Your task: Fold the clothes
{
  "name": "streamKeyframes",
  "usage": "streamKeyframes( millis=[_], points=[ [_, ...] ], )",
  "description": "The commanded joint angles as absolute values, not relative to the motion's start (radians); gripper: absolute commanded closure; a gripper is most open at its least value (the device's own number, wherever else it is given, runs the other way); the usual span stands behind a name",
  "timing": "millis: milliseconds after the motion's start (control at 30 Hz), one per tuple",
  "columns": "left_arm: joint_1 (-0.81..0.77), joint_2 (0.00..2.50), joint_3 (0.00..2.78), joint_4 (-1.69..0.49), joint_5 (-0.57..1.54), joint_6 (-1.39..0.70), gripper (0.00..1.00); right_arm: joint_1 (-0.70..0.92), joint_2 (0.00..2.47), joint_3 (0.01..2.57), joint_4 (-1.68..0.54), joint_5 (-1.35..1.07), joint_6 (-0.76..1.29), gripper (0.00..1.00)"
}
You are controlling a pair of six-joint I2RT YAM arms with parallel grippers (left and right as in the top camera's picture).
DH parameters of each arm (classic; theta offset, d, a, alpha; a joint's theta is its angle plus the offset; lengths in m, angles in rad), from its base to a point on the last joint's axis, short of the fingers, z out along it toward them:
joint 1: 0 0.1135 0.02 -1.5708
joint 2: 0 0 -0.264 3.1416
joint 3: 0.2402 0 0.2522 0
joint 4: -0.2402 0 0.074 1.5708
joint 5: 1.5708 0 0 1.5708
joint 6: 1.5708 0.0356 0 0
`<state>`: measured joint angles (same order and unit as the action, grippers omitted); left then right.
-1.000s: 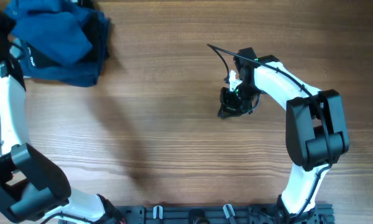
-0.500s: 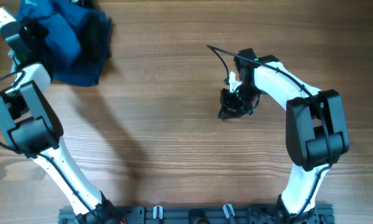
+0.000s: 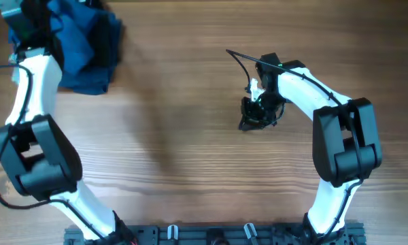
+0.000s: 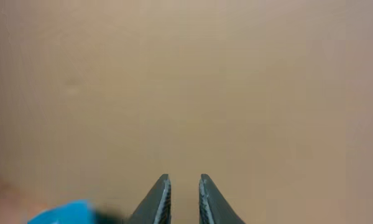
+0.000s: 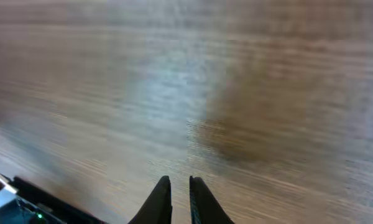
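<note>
The clothes [image 3: 78, 47], a mid-blue soft garment, lie bunched at the table's far left corner. A sliver of the garment shows at the bottom left of the left wrist view [image 4: 59, 213]. My left gripper [image 3: 28, 17] is raised at the far left edge, beside the bunch. In the left wrist view [image 4: 183, 186] its jaws are almost together with nothing between the tips, pointing at a plain beige background. My right gripper [image 3: 256, 114] hangs over bare wood at centre right, far from the clothes. In the right wrist view [image 5: 180, 186] its jaws are shut and empty.
A darker navy garment [image 3: 110, 34] lies under and to the right of the blue one. The wooden table [image 3: 190, 156] fills the overhead view. The arm bases and a black rail [image 3: 211, 235] run along the front edge.
My left arm has swung up and toward the far left corner, over the clothes. The blue bunch lies where it was, partly hidden by the arm. The right arm has not moved.
</note>
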<state>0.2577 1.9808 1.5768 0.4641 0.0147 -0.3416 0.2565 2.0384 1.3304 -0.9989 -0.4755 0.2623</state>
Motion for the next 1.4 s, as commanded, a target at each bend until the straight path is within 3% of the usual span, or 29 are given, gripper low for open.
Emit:
streamKeyframes(
  millis=[0, 300, 433, 467, 533, 567, 600, 633, 833, 967, 1033, 1067, 1100, 1133, 1267, 1367],
  points=[
    [0.253, 2.060, 1.569, 0.468, -0.081, -0.321, 0.84, 0.258, 2.038, 1.333, -1.028, -0.487, 0.205, 0.88],
    [0.283, 2.337, 1.569, 0.469, -0.084, -0.321, 0.80, 0.258, 2.038, 1.333, -1.029, -0.488, 0.207, 0.88],
    [0.267, 2.301, 1.569, 0.467, -0.051, -0.321, 0.72, 0.258, 2.038, 1.333, -1.034, -0.487, 0.209, 0.88],
    [0.260, 2.260, 1.569, 0.466, -0.022, -0.321, 0.68, 0.258, 2.038, 1.333, -1.033, -0.487, 0.210, 0.88],
    [0.244, 2.150, 1.569, 0.453, 0.072, -0.322, 0.42, 0.258, 2.038, 1.333, -1.029, -0.487, 0.214, 0.90],
    [0.237, 2.101, 1.569, 0.439, 0.117, -0.322, 0.34, 0.258, 2.036, 1.335, -1.028, -0.487, 0.221, 0.90],
    [0.228, 2.019, 1.569, 0.403, 0.190, -0.322, 0.10, 0.257, 2.032, 1.338, -1.016, -0.487, 0.238, 0.90],
    [0.221, 1.958, 1.569, 0.367, 0.229, -0.322, 0.00, 0.257, 2.024, 1.338, -1.008, -0.484, 0.245, 0.90],
    [0.200, 1.565, 1.569, -0.050, 0.300, -0.322, 0.00, 0.244, 1.848, 1.346, -1.025, -0.425, 0.245, 0.85],
    [0.200, 1.339, 1.569, -0.391, 0.405, -0.321, 0.00, 0.241, 1.596, 1.349, -1.095, -0.347, 0.244, 0.67],
    [0.200, 1.248, 1.569, -0.554, 0.407, -0.320, 0.00, 0.241, 1.460, 1.349, -1.141, -0.309, 0.247, 0.42],
    [0.200, 1.217, 1.569, -0.616, 0.408, -0.317, 0.00, 0.241, 1.404, 1.349, -1.158, -0.297, 0.247, 0.37],
    [0.200, 1.190, 1.569, -0.680, 0.408, -0.317, 0.00, 0.241, 1.343, 1.348, -1.173, -0.284, 0.246, 0.14],
    [0.198, 1.153, 1.569, -0.771, 0.408, -0.311, 0.00, 0.241, 1.257, 1.348, -1.194, -0.270, 0.247, 0.01],
    [0.141, 1.050, 1.555, -1.002, 0.423, -0.159, 0.00, 0.241, 0.994, 1.348, -1.253, -0.226, 0.276, 0.01],
    [0.045, 0.914, 1.435, -1.015, 0.445, -0.157, 0.00, 0.241, 0.814, 1.341, -1.297, -0.202, 0.318, 0.01]
  ],
)
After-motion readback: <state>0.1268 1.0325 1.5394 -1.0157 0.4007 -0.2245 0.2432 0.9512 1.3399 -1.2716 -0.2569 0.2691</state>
